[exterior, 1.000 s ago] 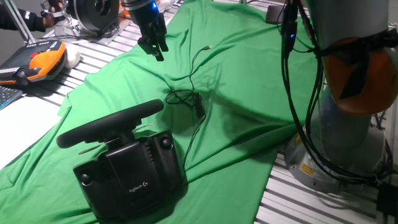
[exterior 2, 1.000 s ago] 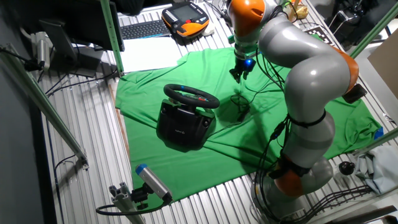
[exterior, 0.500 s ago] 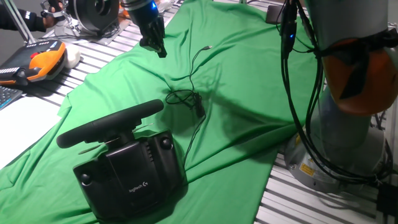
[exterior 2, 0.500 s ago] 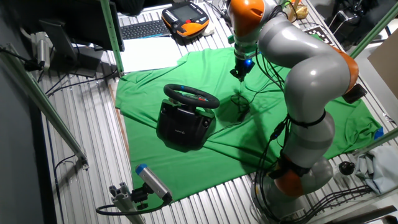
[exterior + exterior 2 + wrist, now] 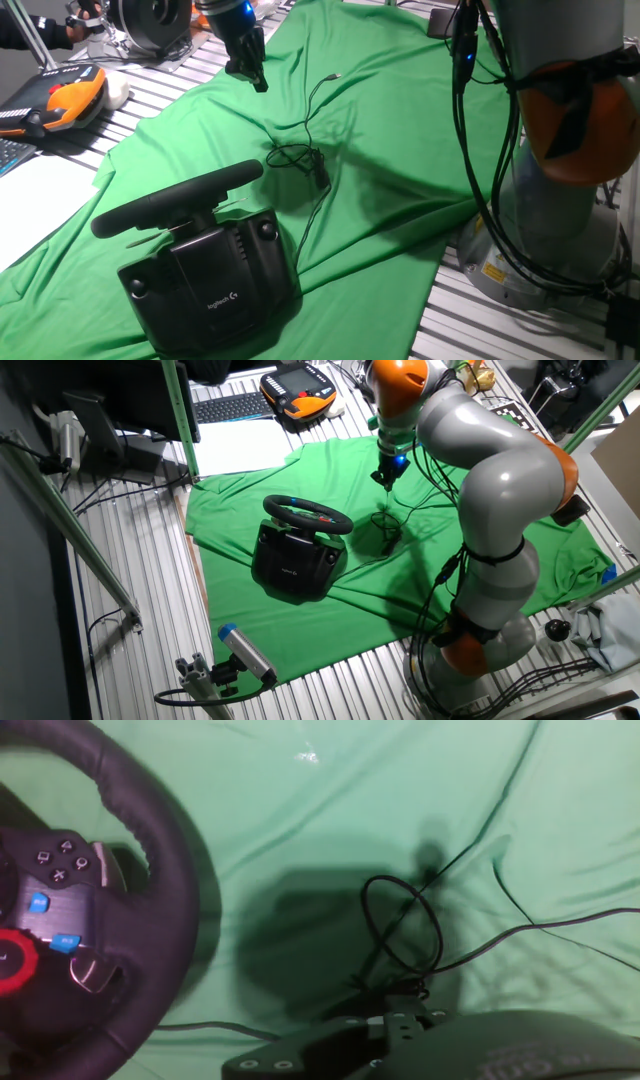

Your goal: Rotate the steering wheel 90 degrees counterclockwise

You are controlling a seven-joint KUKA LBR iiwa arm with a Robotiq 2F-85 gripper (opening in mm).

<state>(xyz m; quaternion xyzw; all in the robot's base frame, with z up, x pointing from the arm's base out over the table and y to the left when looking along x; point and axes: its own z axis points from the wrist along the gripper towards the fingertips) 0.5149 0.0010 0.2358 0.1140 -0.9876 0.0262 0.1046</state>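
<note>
Tool (image 5: 255,78) well apart from steering wheel (image 5: 178,198)

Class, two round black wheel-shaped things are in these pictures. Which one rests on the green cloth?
The steering wheel on its boxy black base. The other round device sits off the green cloth, on the bare slatted table.

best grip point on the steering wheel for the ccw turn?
Probably the rim of the steering wheel, on the side facing the pincer, coming from above. The rim is a thick round bar standing clear above the base, so fingers can straddle it there; the coiled cable lies beyond.
</note>
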